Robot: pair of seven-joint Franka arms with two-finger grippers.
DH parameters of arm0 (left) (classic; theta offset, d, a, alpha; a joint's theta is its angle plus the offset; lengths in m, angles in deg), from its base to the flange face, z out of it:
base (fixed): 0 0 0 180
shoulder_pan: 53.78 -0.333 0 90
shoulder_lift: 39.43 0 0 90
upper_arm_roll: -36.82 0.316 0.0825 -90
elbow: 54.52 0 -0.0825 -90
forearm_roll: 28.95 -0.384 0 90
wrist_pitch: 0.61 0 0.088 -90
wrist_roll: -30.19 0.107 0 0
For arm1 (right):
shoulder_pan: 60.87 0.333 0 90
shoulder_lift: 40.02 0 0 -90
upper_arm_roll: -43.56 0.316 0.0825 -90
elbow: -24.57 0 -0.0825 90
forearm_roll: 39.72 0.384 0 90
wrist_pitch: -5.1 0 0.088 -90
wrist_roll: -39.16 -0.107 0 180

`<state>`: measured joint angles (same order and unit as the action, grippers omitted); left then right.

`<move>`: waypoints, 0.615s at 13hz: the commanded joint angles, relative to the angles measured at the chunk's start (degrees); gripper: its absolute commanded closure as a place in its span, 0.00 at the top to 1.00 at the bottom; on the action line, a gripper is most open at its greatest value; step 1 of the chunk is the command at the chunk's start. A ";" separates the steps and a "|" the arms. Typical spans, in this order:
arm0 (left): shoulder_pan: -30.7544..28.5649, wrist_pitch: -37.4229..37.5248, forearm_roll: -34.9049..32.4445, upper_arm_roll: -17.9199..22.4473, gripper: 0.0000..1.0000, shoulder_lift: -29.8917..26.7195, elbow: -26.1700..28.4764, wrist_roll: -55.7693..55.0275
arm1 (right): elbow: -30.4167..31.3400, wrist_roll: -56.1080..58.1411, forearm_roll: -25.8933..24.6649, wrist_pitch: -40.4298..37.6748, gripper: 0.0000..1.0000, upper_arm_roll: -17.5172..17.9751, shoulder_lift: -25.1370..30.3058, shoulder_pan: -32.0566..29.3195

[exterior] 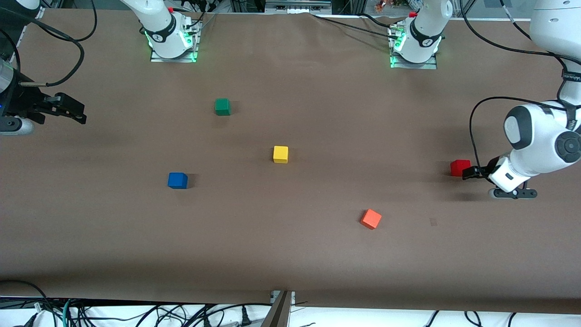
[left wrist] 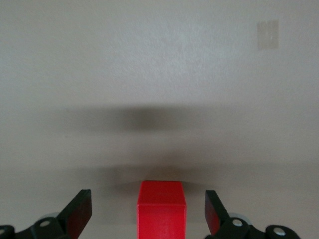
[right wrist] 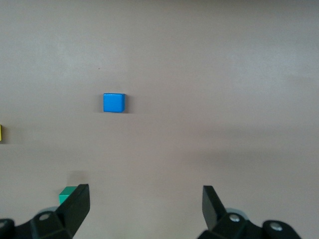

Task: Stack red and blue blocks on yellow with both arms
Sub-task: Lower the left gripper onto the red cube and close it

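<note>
Blocks lie scattered on the brown table (exterior: 290, 254), none stacked yet. Largest in view are the two white arms: the left arm (exterior: 540, 141) bends down low at its own end of the table, and the right arm (exterior: 159, 27) shows its base at the top while its wrist comes in at its own end. The left gripper (left wrist: 147, 211) is still above the red block (exterior: 460, 167), fingers (left wrist: 79, 211) spread wide with the block (left wrist: 161, 214) below them, so it is not clamped. The right gripper (exterior: 68, 109) hangs above the table near its end, fingers (right wrist: 77, 204) wide apart and holding nothing; the blue block (right wrist: 114, 103) is well apart from it. Yellow (exterior: 280, 154) sits near the table's middle, alone. Blue (exterior: 177, 180) lies nearer the camera than yellow, toward the right arm's end. A green block (exterior: 222, 106) lies farther from the camera than yellow, and an orange one (exterior: 371, 219) lies nearer, turned at an angle, toward the left arm's end.
</note>
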<state>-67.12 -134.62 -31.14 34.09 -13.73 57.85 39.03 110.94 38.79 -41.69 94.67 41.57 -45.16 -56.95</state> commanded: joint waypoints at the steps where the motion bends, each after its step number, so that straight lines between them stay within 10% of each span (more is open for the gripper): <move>1: -0.37 -6.68 -1.23 -0.26 1.00 -1.54 6.71 0.91 | -1.38 0.45 -0.85 -0.89 1.00 0.33 -0.57 -0.06; 8: -0.54 -6.96 -1.23 -0.26 0.81 -2.24 9.89 0.91 | -1.47 0.54 -0.76 -1.24 1.00 0.42 -0.57 0.03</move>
<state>-67.14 -141.22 -31.15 34.07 -13.96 65.84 39.39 110.94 38.84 -41.69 94.57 41.66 -45.18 -56.93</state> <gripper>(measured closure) 0.145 0.000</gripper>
